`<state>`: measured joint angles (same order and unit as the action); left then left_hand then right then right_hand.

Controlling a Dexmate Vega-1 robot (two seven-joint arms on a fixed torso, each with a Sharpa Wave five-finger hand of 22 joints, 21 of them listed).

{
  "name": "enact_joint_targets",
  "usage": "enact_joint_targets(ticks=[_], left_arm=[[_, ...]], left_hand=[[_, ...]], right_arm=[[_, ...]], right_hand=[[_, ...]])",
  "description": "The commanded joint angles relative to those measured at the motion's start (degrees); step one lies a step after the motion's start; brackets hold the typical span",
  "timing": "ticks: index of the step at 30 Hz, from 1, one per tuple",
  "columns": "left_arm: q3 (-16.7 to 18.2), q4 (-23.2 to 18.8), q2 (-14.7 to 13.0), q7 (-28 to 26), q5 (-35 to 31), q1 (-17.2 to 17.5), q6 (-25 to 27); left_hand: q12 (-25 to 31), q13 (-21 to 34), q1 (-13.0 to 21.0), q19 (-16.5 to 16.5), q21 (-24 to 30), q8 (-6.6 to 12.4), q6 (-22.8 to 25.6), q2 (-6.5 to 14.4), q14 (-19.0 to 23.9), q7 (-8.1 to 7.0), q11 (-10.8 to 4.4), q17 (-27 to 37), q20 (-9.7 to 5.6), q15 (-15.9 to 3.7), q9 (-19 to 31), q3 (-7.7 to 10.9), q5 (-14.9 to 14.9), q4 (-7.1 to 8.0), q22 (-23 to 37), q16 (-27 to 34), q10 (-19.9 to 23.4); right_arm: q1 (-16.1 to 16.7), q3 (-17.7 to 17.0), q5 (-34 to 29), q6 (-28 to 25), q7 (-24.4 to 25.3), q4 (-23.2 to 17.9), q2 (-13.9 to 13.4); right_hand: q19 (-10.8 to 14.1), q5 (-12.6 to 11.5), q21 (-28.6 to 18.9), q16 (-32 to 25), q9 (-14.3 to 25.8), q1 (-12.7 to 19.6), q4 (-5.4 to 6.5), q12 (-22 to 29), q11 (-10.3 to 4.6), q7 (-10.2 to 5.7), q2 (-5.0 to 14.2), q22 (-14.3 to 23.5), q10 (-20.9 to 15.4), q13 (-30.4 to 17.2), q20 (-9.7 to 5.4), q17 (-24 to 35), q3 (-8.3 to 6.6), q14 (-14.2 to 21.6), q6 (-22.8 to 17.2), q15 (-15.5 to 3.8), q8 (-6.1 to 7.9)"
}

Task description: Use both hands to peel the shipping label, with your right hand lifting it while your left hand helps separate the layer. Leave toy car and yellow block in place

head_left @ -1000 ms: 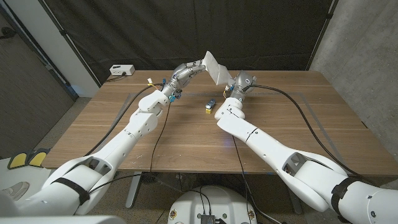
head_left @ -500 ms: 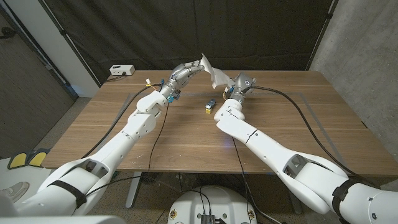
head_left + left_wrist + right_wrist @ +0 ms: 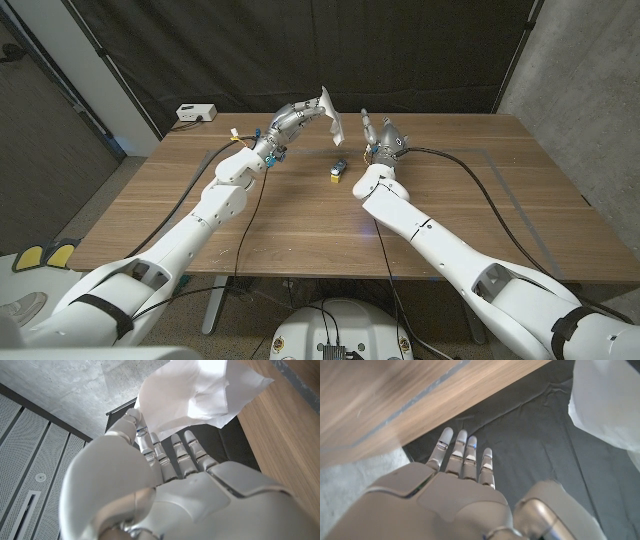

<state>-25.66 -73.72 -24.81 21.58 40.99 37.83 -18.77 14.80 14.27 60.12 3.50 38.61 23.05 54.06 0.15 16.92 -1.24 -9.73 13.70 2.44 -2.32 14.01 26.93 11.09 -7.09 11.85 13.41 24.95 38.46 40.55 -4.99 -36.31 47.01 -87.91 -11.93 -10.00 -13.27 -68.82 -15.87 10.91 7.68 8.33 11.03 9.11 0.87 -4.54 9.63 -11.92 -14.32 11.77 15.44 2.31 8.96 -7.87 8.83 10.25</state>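
White shipping label (image 3: 331, 112) is up in the air above the toy car (image 3: 339, 164), pinched by the left hand (image 3: 290, 118). Right hand (image 3: 383, 138) sits just beside it, fingers straight, holding nothing, so peeling looks unfinished. Yellow block (image 3: 333, 178) undisturbed

Left robot hand (image 3: 292, 118) holding white shipping label (image 3: 329, 110) aloft, right robot hand (image 3: 382, 138) apart, toy car (image 3: 338, 165), yellow block (image 3: 334, 179) on table (image 3: 480, 210)

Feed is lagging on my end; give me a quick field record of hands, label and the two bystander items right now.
left hand: holds the shipping label up above the table's far edge
right hand: apart from label, fingers extended, holding nothing
toy car: on the wooden table, between the arms
yellow block: right beside the car, nearer side
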Motion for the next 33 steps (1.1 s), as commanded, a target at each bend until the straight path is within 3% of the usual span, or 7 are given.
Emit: enact_joint_targets(ticks=[1,3,5,8,14,21,33], left_arm=[[-0.1,0.0,-1.6,-0.2,-3.6,0.6,-4.2],[0.0,-0.1,-1.7,-0.5,-3.8,0.7,-4.8],[0.2,-0.5,-1.8,-1.2,-3.9,1.0,-5.1],[0.5,-1.4,-2.2,-2.0,-3.8,1.5,-4.7],[0.9,-2.8,-3.5,-2.4,-3.8,2.2,-4.4],[1.5,-5.3,-5.3,-2.9,-3.5,3.8,-3.6],[1.7,-9.6,-7.4,-6.7,-4.9,6.5,-1.5]], left_hand=[[-4.5,-1.7,-8.0,-8.7,-3.2,-13.7,-45.3,-5.3,-13.9,-8.01,5.16,-1.6,3.73,0.65,-2.2,-8.54,0.8,2.14,-0.6,-2.9,-22.0],[-4.4,-2.2,-8.9,-10.8,-4.6,-13.56,-53.7,-5.8,-18.8,-8.02,6.77,-2.1,3.85,2.13,-2.5,-9.92,1.4,2.39,-0.8,-3.1,-27.1],[-4.5,-2.4,-9.9,-12.4,-5.6,-13.47,-58.9,-5.8,-22.5,-7.87,6.95,-2.2,4.18,2.92,-2.6,-10.94,1.7,2.91,-0.8,-3.3,-31.0],[-4.2,-2.5,-11.0,-13.8,-6.5,-13.48,-62.9,-6.1,-24.4,-7.11,7.56,-2.3,4.31,3.3,-2.8,-11.97,2.1,3.37,-0.8,-3.0,-33.0],[-4.1,-2.5,-11.8,-14.4,-6.8,-13.1,-63.7,-6.0,-25.3,-7.08,7.83,-2.2,4.08,3.25,-2.8,-12.47,2.2,3.85,-0.7,-3.0,-33.6],[-3.8,-2.5,-12.5,-15.0,-7.1,-12.72,-63.7,-5.8,-25.8,-6.85,8.19,-2.1,4.39,3.41,-2.8,-12.83,2.3,4.28,-0.6,-2.8,-33.8],[-3.5,-2.5,-13.0,-15.0,-7.2,-12.36,-63.5,-5.3,-26.2,-6.4,8.64,-2.1,4.45,3.58,-2.9,-13.09,2.5,4.66,-0.5,-2.6,-33.9]], right_arm=[[4.1,-4.1,4.9,16.2,-0.2,-0.3,-1.1],[4.2,-4.0,4.1,17.9,1.5,0.4,-0.8],[4.4,-3.9,3.4,17.3,2.0,-0.5,-1.1],[4.6,-4.3,2.9,17.8,3.2,-0.8,-1.2],[5.4,-5.2,1.2,18.9,5.0,-2.6,-2.4],[6.7,-5.9,-1.6,18.5,8.2,-5.3,-2.9],[9.2,-7.0,-5.0,25.3,12.8,-5.8,-3.0]], right_hand=[[-11.3,-1.6,3.9,2.6,0.0,-2.0,-0.2,-0.3,0.03,0.0,-0.99,0.2,4.8,1.4,0.43,-1.5,2.05,-3.7,4.7,0.89,-0.16],[-11.4,-1.7,4.1,2.7,0.0,-1.9,-0.25,-0.2,0.1,-0.19,-0.89,0.2,4.8,1.5,0.42,-1.7,2.09,-4.0,5.0,0.8,-0.13],[-11.7,-2.0,4.8,2.9,0.0,-1.9,-0.36,0.3,-0.09,-0.63,-0.51,0.2,4.1,1.8,0.41,-2.0,2.15,-3.9,4.5,0.42,0.37],[-11.8,-2.2,5.3,3.0,0.0,-1.9,-0.42,0.6,-0.03,-0.43,-0.29,0.2,3.6,1.9,0.41,-2.2,2.21,-4.0,3.7,0.35,0.79],[-12.2,-2.5,6.3,3.3,-0.1,-1.9,-0.61,0.4,0.4,-0.44,-0.42,0.2,4.8,2.2,0.44,-2.6,2.56,-4.4,4.3,0.49,0.62],[-12.4,-2.8,7.1,3.3,-0.1,-1.6,-0.86,0.9,0.33,-0.73,-0.28,0.2,3.8,2.5,0.43,-2.9,2.68,-3.9,3.7,0.01,0.99],[-11.2,-3.1,8.4,2.5,-0.1,-1.3,-1.05,2.1,-0.44,-0.65,0.93,0.3,0.9,2.9,0.33,-3.5,2.66,-1.0,1.7,-0.93,1.66]])
